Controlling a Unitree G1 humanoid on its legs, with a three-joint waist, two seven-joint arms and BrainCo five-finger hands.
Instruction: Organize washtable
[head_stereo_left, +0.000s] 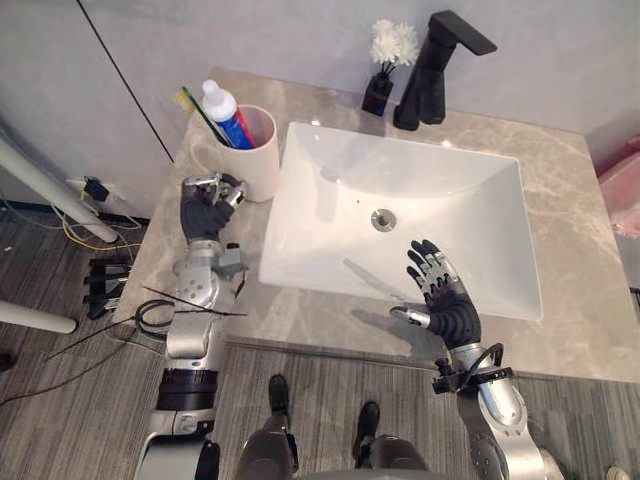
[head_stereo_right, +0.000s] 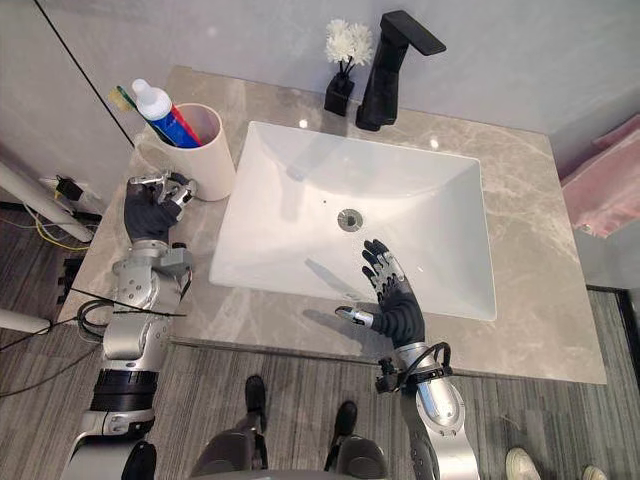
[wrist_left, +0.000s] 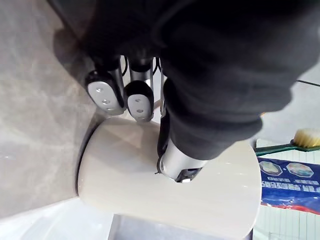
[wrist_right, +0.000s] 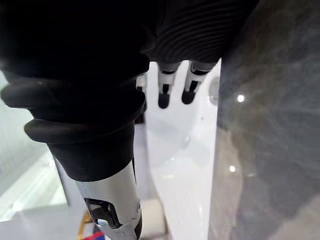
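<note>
Right hand (head_stereo_left: 445, 300) hovers over the front rim of the sink (head_stereo_left: 330, 160), fingers spread apart and empty. Grey counter (head_stereo_left: 570, 250) surrounds the sink, with a black faucet (head_stereo_left: 430, 70) behind it. Just left of the sink, the cup (head_stereo_left: 258, 155) holds toothpaste (head_stereo_left: 225, 110) and toothbrush (head_stereo_left: 205, 115). Left hand (head_stereo_left: 207, 210) is close beside the cup, fingers curled, gripping its handle.

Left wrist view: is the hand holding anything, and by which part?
The cup: left hand grips its handle, fingers curled. Right hand open over the sink, empty.
</note>
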